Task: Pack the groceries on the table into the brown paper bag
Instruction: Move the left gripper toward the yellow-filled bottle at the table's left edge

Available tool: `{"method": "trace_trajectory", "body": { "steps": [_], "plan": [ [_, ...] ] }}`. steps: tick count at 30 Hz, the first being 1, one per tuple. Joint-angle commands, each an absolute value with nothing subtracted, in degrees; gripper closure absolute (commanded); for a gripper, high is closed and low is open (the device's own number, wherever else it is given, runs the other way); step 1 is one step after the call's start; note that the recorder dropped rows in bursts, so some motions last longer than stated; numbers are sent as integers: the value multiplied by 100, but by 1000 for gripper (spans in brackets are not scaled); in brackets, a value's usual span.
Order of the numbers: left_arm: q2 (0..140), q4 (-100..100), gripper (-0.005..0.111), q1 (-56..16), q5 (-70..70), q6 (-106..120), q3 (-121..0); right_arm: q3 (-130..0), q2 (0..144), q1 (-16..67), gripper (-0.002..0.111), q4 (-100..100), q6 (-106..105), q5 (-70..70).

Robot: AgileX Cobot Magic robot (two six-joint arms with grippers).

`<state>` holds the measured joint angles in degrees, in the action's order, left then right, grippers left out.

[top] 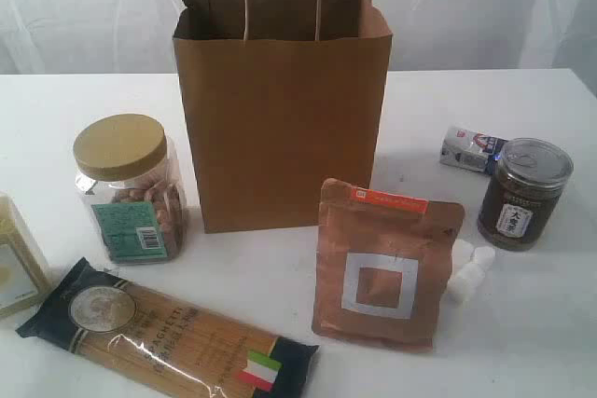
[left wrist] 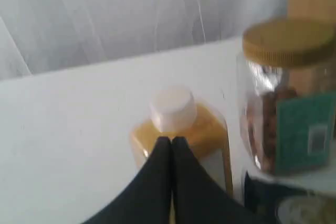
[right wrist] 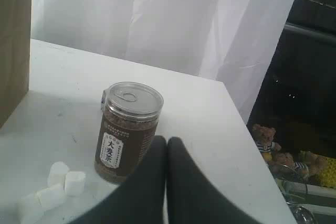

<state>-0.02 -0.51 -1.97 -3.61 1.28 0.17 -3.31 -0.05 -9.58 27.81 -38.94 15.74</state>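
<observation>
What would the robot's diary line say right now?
left tool: shut, empty, near white-capped container | right tool: shut, empty, near dark jar | paper bag: upright | copper pouch: on table, unpacked

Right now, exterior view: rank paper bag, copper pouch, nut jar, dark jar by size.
Largest first:
brown paper bag
copper pouch
nut jar
dark jar
Pouch is nearer the camera, so pouch versus nut jar is unsure.

White curtain (top: pixel 93 6) behind — perhaps a teddy bear (right wrist: pixel 263 136).
</observation>
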Motion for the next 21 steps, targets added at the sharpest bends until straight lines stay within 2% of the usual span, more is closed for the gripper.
{"method": "trace_trajectory", "body": {
  "steps": [1,4,7,10,12,16,21],
  "plan": [
    [0,0,106,-200,-1847,-778,0,-324,0,-973,108,2747,-3872,1519],
    [0,0,106,-200,-2244,-2300,0,-324,0,-973,108,2747,-3872,1519],
    [0,0,106,-200,-2764,-2436,0,-324,0,-973,108,2747,-3872,1519],
    [0,67,106,-189,-3579,-1382,-84,-324,0,-973,108,2747,-3872,1519],
    [154,588,106,-189,-3611,158,-639,-324,0,-973,108,2747,-3872,1519],
    [969,1335,106,-189,-3625,1052,-1746,-324,0,-973,108,2747,-3872,1519],
    [2544,1517,106,-189,-2316,2699,-3143,-324,0,-973,108,2747,-3872,1519]
  ]
}}
